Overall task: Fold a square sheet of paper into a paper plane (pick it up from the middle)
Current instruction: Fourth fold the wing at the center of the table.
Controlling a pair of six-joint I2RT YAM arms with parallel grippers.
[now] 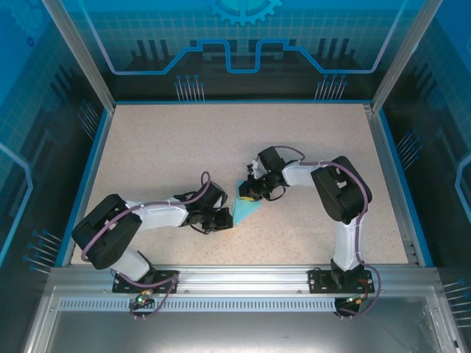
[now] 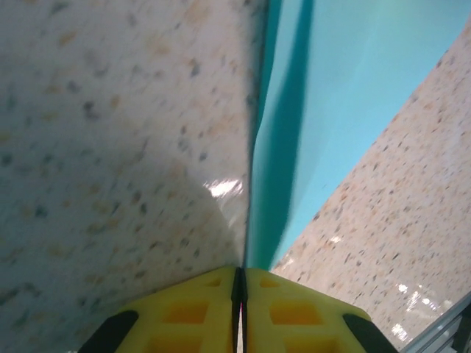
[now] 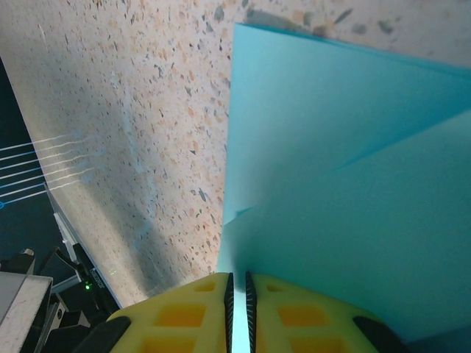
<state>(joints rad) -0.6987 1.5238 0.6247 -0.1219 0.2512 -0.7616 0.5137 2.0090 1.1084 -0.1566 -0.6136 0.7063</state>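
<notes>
Two claws are at the folded blue paper: left claw is by its thin edge, right claw presses down on overlapping layers that from overhead look like a plain small wedge.

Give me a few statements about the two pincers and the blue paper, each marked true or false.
1. The left pincer is at the edge of the paper. True.
2. The right pincer hangs open, clear of the paper. False: it is pressing down on the paper.
3. The paper is a flat, unfolded square. False: it is folded, with overlapping layers and a crease visible in the right wrist view.
4. The paper is between the two pincers, over the speckled table. True.
</notes>
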